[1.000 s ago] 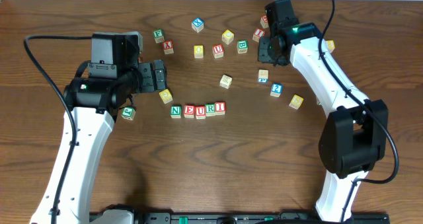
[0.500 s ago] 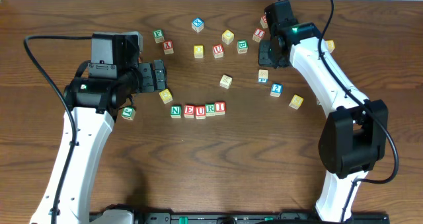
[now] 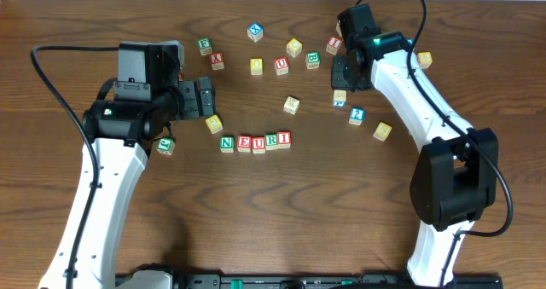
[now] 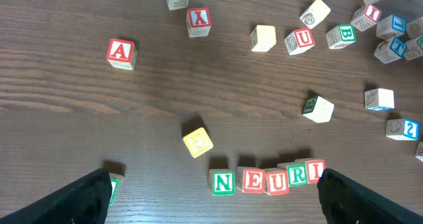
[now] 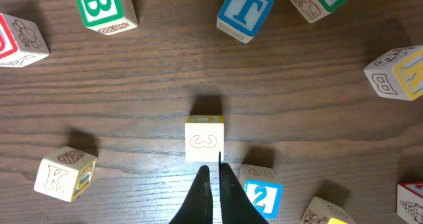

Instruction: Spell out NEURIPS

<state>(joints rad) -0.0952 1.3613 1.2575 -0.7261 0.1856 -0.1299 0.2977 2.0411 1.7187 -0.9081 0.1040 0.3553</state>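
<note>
Now we see five lettered cubes (image 3: 256, 141) standing in a row near the middle of the table (image 3: 281, 212), reading N, E, U, R, I. Our left fingers (image 4: 82, 196) are spread wide and hold nothing. Our right fingers (image 5: 201, 194) are pressed together and empty, their tips well above the table, near a pale cube (image 5: 204, 139) below. A blue T cube (image 5: 244, 12) and a green B cube (image 5: 106, 9) lie well beyond it.
</note>
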